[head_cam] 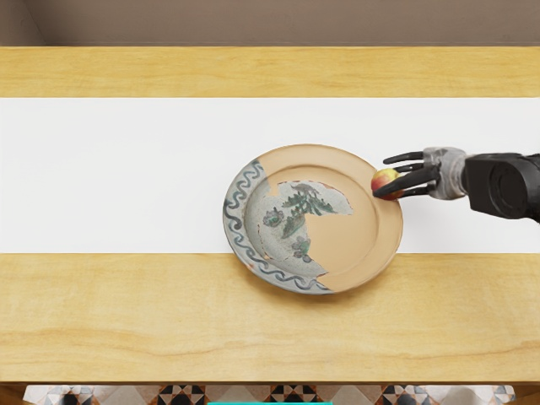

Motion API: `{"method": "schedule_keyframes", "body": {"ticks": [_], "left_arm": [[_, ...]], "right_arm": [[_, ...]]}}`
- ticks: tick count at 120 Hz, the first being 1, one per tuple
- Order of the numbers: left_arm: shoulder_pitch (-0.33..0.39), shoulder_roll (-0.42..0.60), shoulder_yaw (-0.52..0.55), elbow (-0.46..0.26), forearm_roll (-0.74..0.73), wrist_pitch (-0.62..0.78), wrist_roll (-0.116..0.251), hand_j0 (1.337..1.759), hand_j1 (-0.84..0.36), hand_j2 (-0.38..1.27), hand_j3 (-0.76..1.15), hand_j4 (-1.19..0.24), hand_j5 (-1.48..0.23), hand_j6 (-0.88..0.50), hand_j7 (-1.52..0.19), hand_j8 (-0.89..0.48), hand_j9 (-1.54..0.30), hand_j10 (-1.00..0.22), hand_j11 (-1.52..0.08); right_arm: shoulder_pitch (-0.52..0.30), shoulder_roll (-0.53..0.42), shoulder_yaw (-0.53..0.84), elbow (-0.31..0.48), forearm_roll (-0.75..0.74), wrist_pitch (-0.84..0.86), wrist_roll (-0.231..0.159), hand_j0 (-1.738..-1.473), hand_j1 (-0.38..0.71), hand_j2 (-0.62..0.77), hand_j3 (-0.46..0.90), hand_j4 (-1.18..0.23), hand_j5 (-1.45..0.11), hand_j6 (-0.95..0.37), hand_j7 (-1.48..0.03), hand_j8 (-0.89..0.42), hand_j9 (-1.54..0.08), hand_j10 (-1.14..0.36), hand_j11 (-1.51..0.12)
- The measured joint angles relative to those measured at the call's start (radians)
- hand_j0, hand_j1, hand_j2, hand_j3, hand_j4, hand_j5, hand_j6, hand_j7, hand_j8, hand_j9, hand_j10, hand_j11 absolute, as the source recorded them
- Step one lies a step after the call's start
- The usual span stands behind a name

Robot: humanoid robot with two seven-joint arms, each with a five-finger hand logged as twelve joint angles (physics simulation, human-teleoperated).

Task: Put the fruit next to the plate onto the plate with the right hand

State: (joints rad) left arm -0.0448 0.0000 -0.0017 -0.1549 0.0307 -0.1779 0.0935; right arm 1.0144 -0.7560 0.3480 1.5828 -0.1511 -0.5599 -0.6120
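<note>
Reaching in from the right edge on a black arm, the right hand (pixel 418 175) stands just over the right rim of the plate. Its dark thin fingers (pixel 403 158) point to the left. They are closed on a small round red and yellow fruit (pixel 386 180), which sits at the fingertips. One finger lies stretched above the fruit and the others press on it from the right and from below.

The fruit is right at the edge of the round ceramic plate (pixel 363 245), over its right rim. I cannot tell if it touches the rim or is held a little above it.

The plate is tan on its right part. Its left part has a grey-blue border with a wave pattern, and near the middle there are green leaf drawings. It lies flat in the middle of the light wooden surface (pixel 169 312). Its upper part rests on a wide white strip (pixel 126 169) that crosses the surface from left to right, and its lower rim goes onto the bare wood.
</note>
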Motion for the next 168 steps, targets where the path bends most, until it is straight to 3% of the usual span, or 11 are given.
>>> {"method": "schedule_keyframes", "body": {"ticks": [19,48,68,90,115,139,148,168], "left_arm": [[0.000,0.000,0.000,0.000,0.000,0.000,0.000,1.658,0.07,0.05,0.00,-0.23,-0.30,-0.23,-0.30,-0.23,-0.30,-0.23,-0.30],[0.000,0.000,0.000,0.000,0.000,0.000,0.000,1.658,0.07,0.05,0.00,-0.23,-0.30,-0.23,-0.30,-0.23,-0.30,-0.23,-0.30],[0.000,0.000,0.000,0.000,0.000,0.000,0.000,1.658,0.07,0.05,0.00,-0.23,-0.30,-0.23,-0.30,-0.23,-0.30,-0.23,-0.30],[0.000,0.000,0.000,0.000,0.000,0.000,0.000,1.658,0.07,0.05,0.00,-0.23,-0.30,-0.23,-0.30,-0.23,-0.30,-0.23,-0.30],[0.000,0.000,0.000,0.000,0.000,0.000,0.000,1.658,0.07,0.05,0.00,-0.23,-0.30,-0.23,-0.30,-0.23,-0.30,-0.23,-0.30],[0.000,0.000,0.000,0.000,0.000,0.000,0.000,1.658,0.07,0.05,0.00,-0.23,-0.30,-0.23,-0.30,-0.23,-0.30,-0.23,-0.30],[0.000,0.000,0.000,0.000,0.000,0.000,0.000,1.658,0.07,0.05,0.00,-0.23,-0.30,-0.23,-0.30,-0.23,-0.30,-0.23,-0.30],[0.000,0.000,0.000,0.000,0.000,0.000,0.000,1.658,0.07,0.05,0.00,-0.23,-0.30,-0.23,-0.30,-0.23,-0.30,-0.23,-0.30]], "right_arm": [[0.019,0.051,-0.005,0.067,-0.005,-0.038,0.000,-1.657,0.31,0.40,0.00,-0.74,-1.04,-0.48,-0.99,-0.39,-1.01,-0.60,-1.01],[0.046,0.105,-0.013,0.094,-0.007,-0.048,-0.001,-1.656,0.31,0.40,0.00,-0.74,-1.03,-0.49,-0.99,-0.39,-1.00,-0.59,-0.99],[0.066,0.115,-0.040,0.096,-0.040,-0.051,0.001,-1.657,0.13,0.17,0.00,-0.48,-0.67,-0.37,-0.64,-0.33,-0.65,-0.40,-0.64],[0.141,0.118,-0.109,0.102,-0.062,-0.051,0.001,-1.658,-0.10,0.06,0.00,-0.24,-0.33,-0.20,-0.32,-0.18,-0.33,-0.21,-0.32],[0.263,0.094,-0.150,0.109,-0.067,-0.051,0.001,-1.658,-0.22,0.01,0.00,-0.12,-0.17,-0.11,-0.16,-0.10,-0.16,-0.11,-0.16],[0.319,-0.021,-0.098,0.064,-0.061,-0.051,0.001,-1.658,-0.26,0.00,0.00,-0.08,-0.10,-0.07,-0.10,-0.07,-0.10,-0.07,-0.10],[0.260,-0.074,-0.009,0.028,-0.037,0.059,0.001,-1.658,-0.27,0.00,0.00,-0.07,-0.09,-0.06,-0.09,-0.06,-0.09,-0.06,-0.09],[-0.054,-0.127,0.290,-0.028,0.026,0.580,0.001,-1.658,-0.28,-0.01,0.00,-0.06,-0.07,-0.06,-0.07,-0.05,-0.07,-0.06,-0.07]]}}
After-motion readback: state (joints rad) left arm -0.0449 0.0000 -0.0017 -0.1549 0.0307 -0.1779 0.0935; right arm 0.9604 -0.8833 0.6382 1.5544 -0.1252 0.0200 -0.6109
